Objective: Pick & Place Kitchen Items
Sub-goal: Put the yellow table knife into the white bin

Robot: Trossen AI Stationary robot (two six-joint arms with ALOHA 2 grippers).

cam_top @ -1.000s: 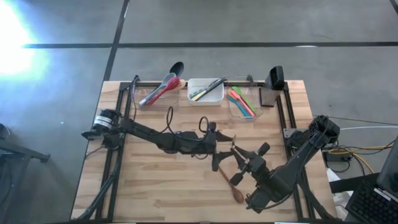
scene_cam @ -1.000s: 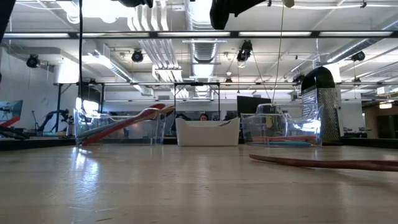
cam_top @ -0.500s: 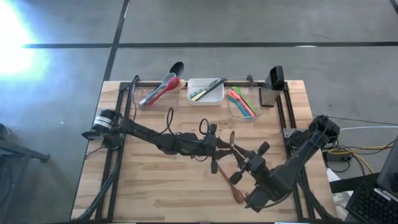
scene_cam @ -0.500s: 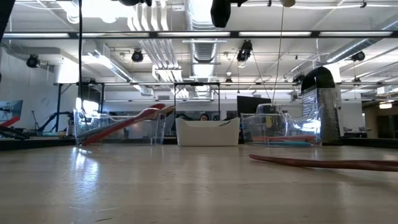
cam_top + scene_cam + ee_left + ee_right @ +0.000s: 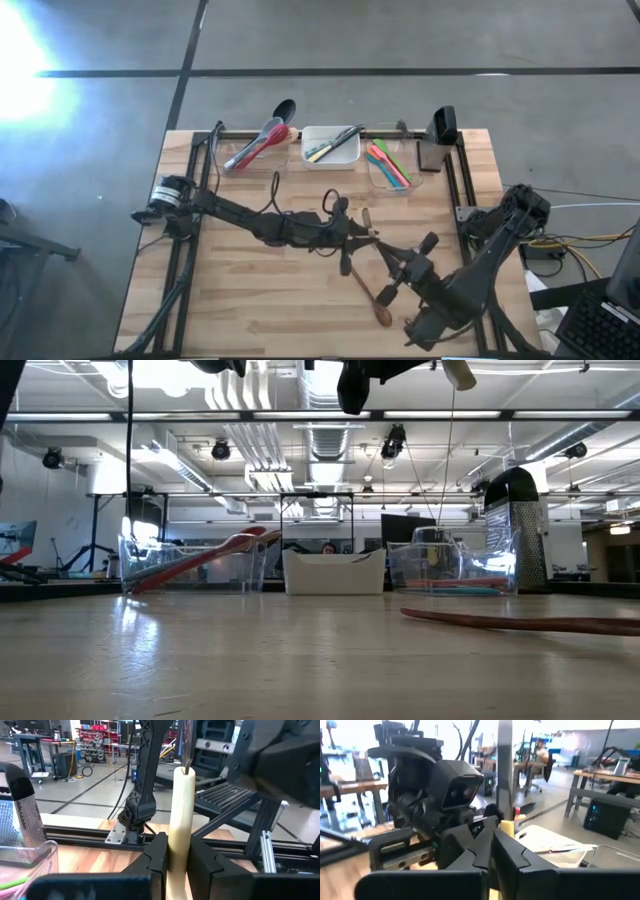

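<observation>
Handover: I have both arms meeting mid-table at one cream-handled utensil [image 5: 181, 820], lifted off the wood so it can pass between them
Left gripper [image 5: 176, 851]: clamped on the cream handle
Right gripper [image 5: 491, 851]: closed on nothing, just beside the cream handle
High view: one wooden spoon lies loose just near of the meeting; sorted tubs [image 5: 330, 158] sit at the far edge
Wrist views: these show each gripper; low view shows one wooden spoon [image 5: 520, 623] at right
</observation>
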